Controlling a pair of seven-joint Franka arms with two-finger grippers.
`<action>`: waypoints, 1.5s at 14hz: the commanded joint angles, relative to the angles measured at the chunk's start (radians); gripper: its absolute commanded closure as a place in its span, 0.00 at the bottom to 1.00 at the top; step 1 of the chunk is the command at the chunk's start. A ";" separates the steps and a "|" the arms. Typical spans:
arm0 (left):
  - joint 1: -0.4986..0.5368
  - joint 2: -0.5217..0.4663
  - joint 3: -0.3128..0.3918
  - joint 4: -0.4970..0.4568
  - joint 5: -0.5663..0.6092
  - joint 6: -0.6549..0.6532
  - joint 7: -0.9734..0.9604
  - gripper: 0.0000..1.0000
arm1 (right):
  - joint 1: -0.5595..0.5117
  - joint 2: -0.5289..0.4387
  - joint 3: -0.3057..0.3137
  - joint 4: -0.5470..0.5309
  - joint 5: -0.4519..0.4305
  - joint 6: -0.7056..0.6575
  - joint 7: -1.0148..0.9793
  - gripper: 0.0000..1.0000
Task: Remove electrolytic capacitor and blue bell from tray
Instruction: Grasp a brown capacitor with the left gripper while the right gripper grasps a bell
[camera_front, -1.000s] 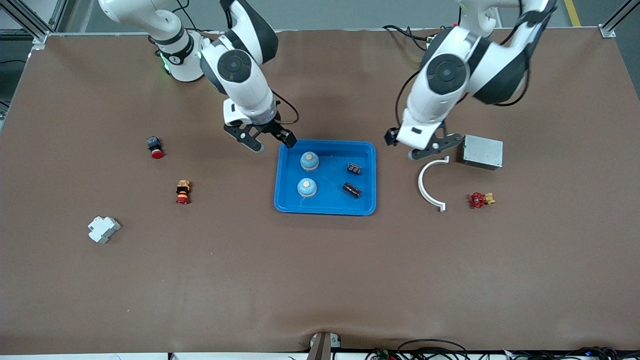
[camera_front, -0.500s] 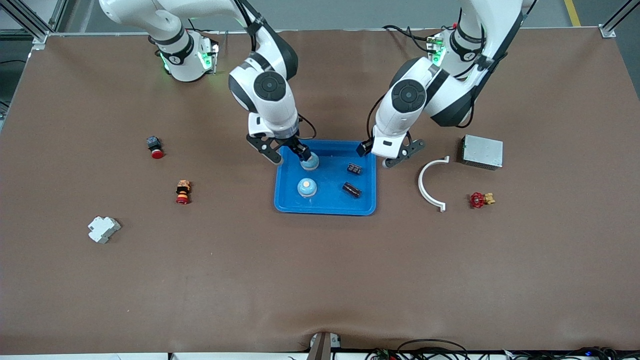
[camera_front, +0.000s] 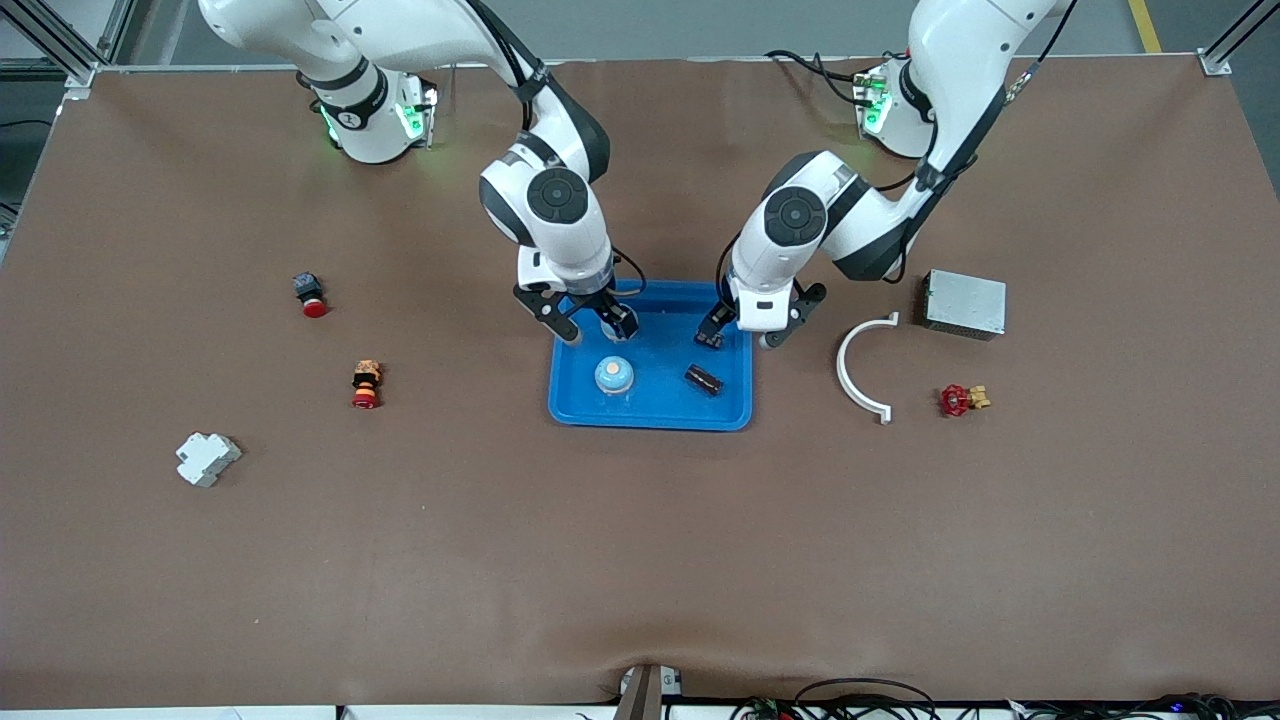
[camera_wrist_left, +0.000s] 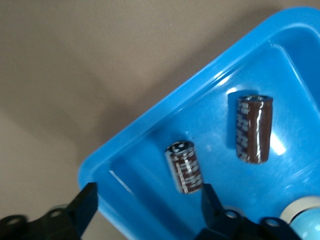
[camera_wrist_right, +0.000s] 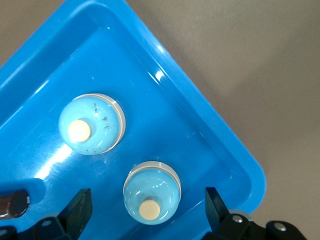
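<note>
A blue tray (camera_front: 650, 424) holds two light-blue bells and two dark capacitors. My right gripper (camera_front: 597, 328) is open and low over the bell farther from the front camera. In the right wrist view its fingers straddle that bell (camera_wrist_right: 151, 192), and the other bell (camera_wrist_right: 91, 123) lies apart from it. The nearer bell (camera_front: 614, 375) is in plain sight. My left gripper (camera_front: 740, 338) is open at the tray's edge toward the left arm's end, over the farther capacitor (camera_wrist_left: 184, 166). That capacitor lies close to one finger (camera_wrist_left: 212, 205). The second capacitor (camera_front: 704, 379) lies nearer.
A white curved piece (camera_front: 884, 412), a grey box (camera_front: 964, 303) and a red valve (camera_front: 958, 400) lie toward the left arm's end. A red-capped button (camera_front: 312, 300), a red and orange part (camera_front: 366, 385) and a white block (camera_front: 207, 458) lie toward the right arm's end.
Both arms have come in and down from beside the tray. The right gripper now straddles the farther bell, and the left gripper is at the farther capacitor. Both are still open, but the left has begun to close.
</note>
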 joint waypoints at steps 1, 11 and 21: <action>-0.009 0.057 0.004 0.039 0.074 0.035 -0.147 0.17 | 0.019 0.054 -0.011 0.049 -0.026 -0.002 0.039 0.00; -0.008 0.181 0.007 0.146 0.184 0.036 -0.294 0.39 | 0.048 0.117 -0.011 0.100 -0.026 -0.002 0.094 0.00; 0.007 0.057 0.001 0.154 0.286 -0.109 -0.246 1.00 | 0.074 0.125 -0.017 0.097 -0.026 -0.010 0.097 1.00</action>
